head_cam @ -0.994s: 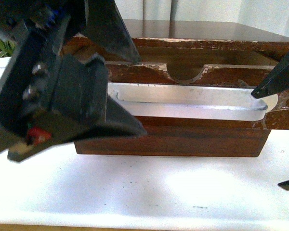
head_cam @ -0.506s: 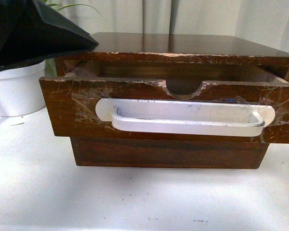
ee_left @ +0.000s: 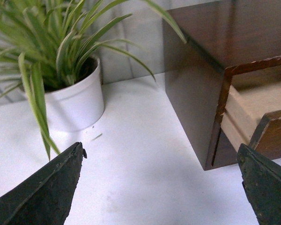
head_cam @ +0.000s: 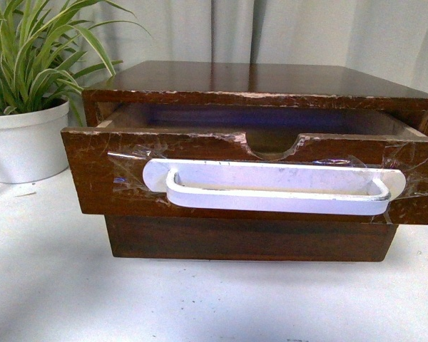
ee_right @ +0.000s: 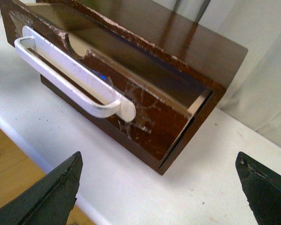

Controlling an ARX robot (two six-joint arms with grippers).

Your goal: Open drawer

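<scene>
— Brown wood, scuffed and chipped: the drawer (head_cam: 257,171) sits at the centre of the front view, pulled part-way out of its cabinet (head_cam: 271,78). What is inside it?

— Nothing can be made out; the cavity behind the front is shadowed, and only pale inner side boards show in the wrist views.

— And its front?

— A long white handle (head_cam: 271,189) runs across it, held by clear tape (head_cam: 132,167) at both ends, with a half-round notch (head_cam: 271,146) cut in the top edge. Below it is a plain dark front (head_cam: 250,239) without a handle.

— Around it?

— A white table (head_cam: 128,299) carries the cabinet. At the upper left stands a white pot (head_cam: 21,146) holding a striped green plant (head_cam: 28,57).

— The claws?

— The left claw (ee_left: 164,187) and the right claw (ee_right: 159,187) both have their fingers spread wide apart, holding nothing, clear of the drawer.
</scene>
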